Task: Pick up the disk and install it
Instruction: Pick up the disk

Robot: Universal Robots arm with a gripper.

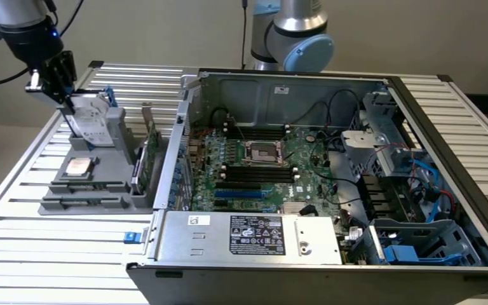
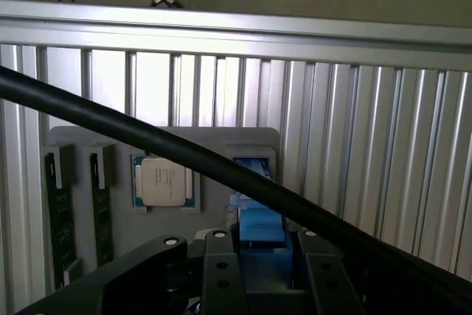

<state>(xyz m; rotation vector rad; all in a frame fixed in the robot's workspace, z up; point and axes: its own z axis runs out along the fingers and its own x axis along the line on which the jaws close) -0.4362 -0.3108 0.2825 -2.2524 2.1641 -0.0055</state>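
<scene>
Pick-up step; the gripper (image 1: 64,100) clamps the disk (image 1: 91,124) (blue carrier (image 2: 258,223) between its fingers (image 2: 221,263)), standing upright in the grey holder (image 1: 108,190); freeing it probably calls for a straight upward pull.

The gripper (image 1: 64,95) points downward at a slight lean, carried by the black wrist (image 1: 20,22) just above it — a small blue light (image 1: 53,32) glows on the wrist's side. Its two dark fingers (image 2: 220,274) stand partway closed, clamped on the disk (image 2: 258,220) between them.
</scene>
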